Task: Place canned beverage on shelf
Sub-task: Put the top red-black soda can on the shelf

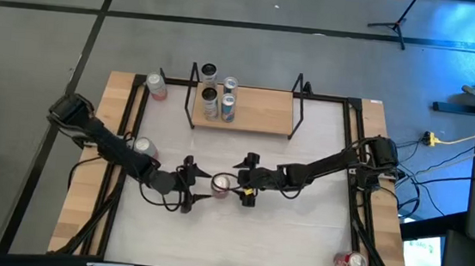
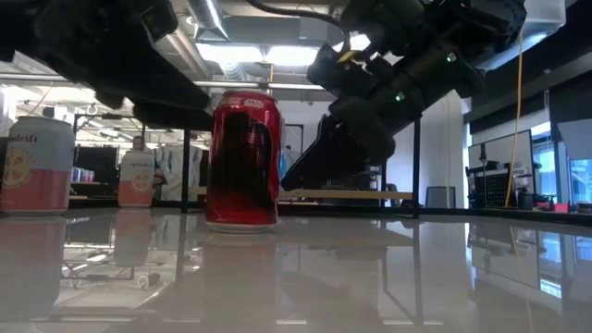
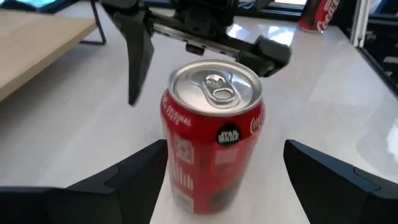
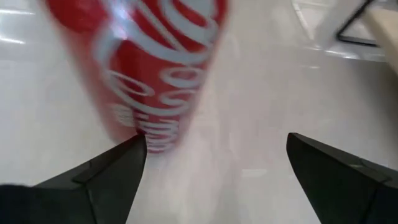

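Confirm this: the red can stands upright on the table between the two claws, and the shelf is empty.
Not quite. The red can does stand upright between the left claw and the right claw, but the shelf is not empty: the high view shows cans on its left end.

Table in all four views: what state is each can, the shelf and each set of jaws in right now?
Red can: upright on the table mid-front, sealed, between both grippers, not gripped.
Left gripper: jaws open, beside the red can.
Right gripper: jaws open, on the can's other side.
Shelf: holds four upright cans at its left end.
Can at the front right corner: standing upright.
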